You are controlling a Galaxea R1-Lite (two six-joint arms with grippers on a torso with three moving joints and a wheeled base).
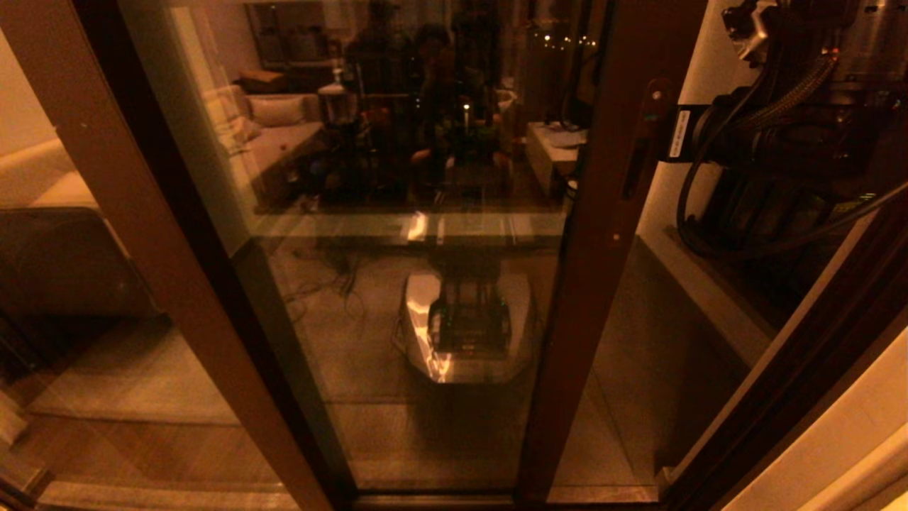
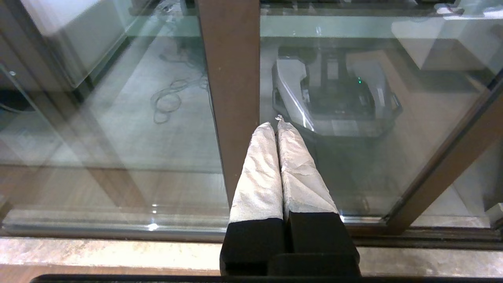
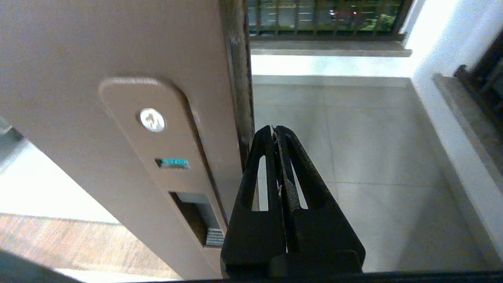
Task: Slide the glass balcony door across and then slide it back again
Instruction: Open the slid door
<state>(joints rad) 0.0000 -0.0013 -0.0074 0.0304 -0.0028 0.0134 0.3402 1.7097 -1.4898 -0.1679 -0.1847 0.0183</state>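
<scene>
The glass balcony door (image 1: 425, 298) fills the middle of the head view, its dark brown stile (image 1: 603, 234) carrying a small dark handle (image 1: 642, 142). To the right of the stile is a gap onto the balcony floor. My right gripper (image 3: 275, 130) is shut and empty, its black fingers (image 3: 251, 184) right beside the door's outer edge (image 3: 239, 98), just past the handle plate (image 3: 157, 149) and its recessed pull (image 3: 196, 218). My left gripper (image 2: 274, 125), with white-wrapped fingers (image 2: 259, 173), is shut on nothing. It points at the door's glass (image 2: 353, 169), close to a brown post (image 2: 232, 78).
A lighter brown post (image 1: 142, 248) of the fixed panel slants down the left. My right arm and its cables (image 1: 773, 135) crowd the upper right. Beyond the gap lie the tiled balcony floor (image 3: 373, 157), a low ledge (image 3: 463, 149) and a barred railing (image 3: 326, 17). The floor track (image 2: 118, 232) runs below.
</scene>
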